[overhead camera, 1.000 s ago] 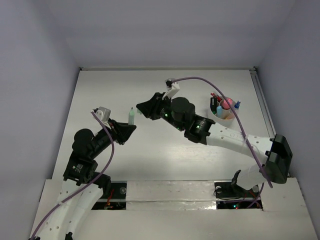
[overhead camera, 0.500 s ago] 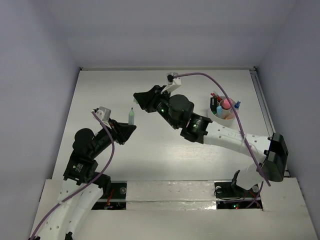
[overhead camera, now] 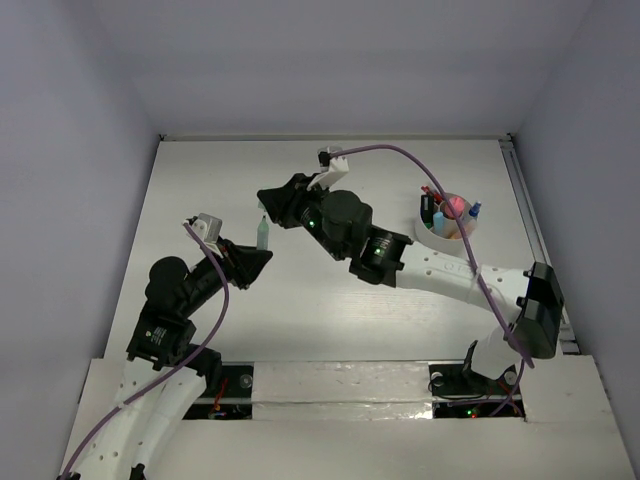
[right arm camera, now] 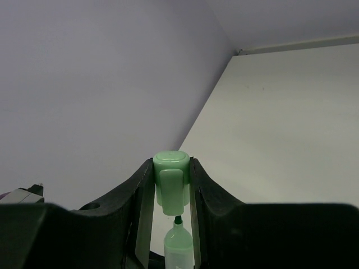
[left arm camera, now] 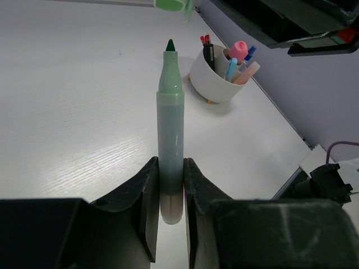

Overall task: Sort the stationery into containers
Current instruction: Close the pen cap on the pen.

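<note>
Across the white wooden table [overhead camera: 200, 180], the sorting looks nearly finished. At the far right stands the small round whitish cup [left arm camera: 208, 84], already loaded with red-tipped pens [left arm camera: 205, 45], a light blue marker [left arm camera: 230, 67] and a pink-capped bottle [left arm camera: 239, 50] (the rest is too crowded to name). The one piece I can see outside it is the mint-green felt marker [left arm camera: 170, 123]. It is held upright and uncapped in the air left of centre, well apart from the cup, with the left gripper [left arm camera: 171, 174] clamped on its lower barrel. Just above its dark tip, the right gripper [right arm camera: 173, 188] pinches the matching pale green cap [right arm camera: 171, 168]. What seems left is to press the cap on and then put the marker in the cup.

Only the overhead view shows both arms meeting and where the cup lies relative to them. The left wrist view gives the bare nib and the cup's contents. The right wrist view shows cap and tip lined up, though I cannot tell whether they touch.
</note>
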Controlling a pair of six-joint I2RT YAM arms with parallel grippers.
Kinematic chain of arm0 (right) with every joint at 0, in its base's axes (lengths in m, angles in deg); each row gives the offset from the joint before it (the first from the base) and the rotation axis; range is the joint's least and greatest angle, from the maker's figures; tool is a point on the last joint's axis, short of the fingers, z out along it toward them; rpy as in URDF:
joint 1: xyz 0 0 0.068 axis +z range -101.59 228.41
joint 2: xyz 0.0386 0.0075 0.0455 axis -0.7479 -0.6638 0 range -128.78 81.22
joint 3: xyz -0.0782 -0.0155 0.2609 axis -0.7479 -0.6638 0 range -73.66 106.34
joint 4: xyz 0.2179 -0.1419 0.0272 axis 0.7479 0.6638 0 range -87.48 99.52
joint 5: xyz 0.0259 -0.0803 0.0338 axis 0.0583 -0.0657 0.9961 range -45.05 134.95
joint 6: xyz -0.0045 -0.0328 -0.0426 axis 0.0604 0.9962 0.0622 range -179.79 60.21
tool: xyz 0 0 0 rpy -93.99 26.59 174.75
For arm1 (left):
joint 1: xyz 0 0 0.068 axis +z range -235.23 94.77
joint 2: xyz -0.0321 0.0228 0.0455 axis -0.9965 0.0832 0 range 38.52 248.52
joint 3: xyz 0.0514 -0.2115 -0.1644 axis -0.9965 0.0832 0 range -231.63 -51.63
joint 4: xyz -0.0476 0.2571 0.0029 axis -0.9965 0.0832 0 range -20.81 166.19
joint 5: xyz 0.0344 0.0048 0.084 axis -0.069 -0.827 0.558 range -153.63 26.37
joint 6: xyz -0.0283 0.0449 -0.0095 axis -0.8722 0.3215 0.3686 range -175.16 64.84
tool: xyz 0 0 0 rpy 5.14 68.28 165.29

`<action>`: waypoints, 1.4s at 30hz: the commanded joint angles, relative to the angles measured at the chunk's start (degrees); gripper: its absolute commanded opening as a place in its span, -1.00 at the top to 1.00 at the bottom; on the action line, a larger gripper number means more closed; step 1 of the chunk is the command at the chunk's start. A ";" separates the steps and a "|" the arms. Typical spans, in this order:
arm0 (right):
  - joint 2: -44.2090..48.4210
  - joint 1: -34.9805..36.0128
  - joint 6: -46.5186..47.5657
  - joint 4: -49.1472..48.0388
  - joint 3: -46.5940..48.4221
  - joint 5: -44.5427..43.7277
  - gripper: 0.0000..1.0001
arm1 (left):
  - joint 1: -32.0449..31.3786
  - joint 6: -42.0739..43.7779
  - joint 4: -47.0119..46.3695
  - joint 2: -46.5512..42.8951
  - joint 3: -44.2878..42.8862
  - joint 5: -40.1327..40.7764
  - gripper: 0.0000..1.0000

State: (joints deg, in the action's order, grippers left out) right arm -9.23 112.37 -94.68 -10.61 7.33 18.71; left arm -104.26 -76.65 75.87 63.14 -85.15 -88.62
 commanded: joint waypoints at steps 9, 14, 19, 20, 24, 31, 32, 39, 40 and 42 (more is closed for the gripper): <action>-0.60 1.07 1.32 1.87 3.47 -3.64 1.00 | -0.22 0.14 -1.84 -0.80 -1.29 1.17 1.00; -1.04 1.60 0.97 2.40 3.56 -3.38 1.00 | -0.22 0.14 -1.67 -0.98 -1.29 1.53 1.00; -1.74 1.60 0.79 2.67 4.09 -2.94 1.00 | -0.22 0.14 -1.58 -0.89 -1.37 1.70 1.00; -1.74 1.60 0.71 2.75 4.09 -2.94 1.00 | -0.22 0.14 -1.58 -0.98 -1.37 1.70 1.00; -2.18 2.13 0.79 3.02 4.52 -2.85 1.00 | -0.22 0.14 -1.49 -0.98 -1.37 2.05 1.00; -2.09 3.18 1.41 3.63 4.61 -3.38 1.00 | -0.22 0.14 -1.05 -1.24 -1.55 3.20 1.00; -2.18 3.18 1.41 4.33 4.79 -3.38 1.00 | -0.22 0.14 -1.05 -1.33 -1.55 3.28 1.00; -3.59 3.71 1.41 8.37 6.55 -3.03 1.00 | -0.22 0.14 -0.70 -1.68 -1.64 4.34 1.00; -3.68 3.71 1.32 8.90 6.64 -2.94 1.00 | -0.22 0.14 -0.70 -1.86 -1.64 4.51 1.00; -3.68 3.71 1.41 10.22 6.55 -3.20 1.00 | -0.22 0.14 -0.61 -1.95 -1.64 4.60 1.00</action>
State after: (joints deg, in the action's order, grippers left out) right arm -12.36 115.30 -94.05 -2.15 11.24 16.74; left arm -104.26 -76.68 77.20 61.90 -85.15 -84.49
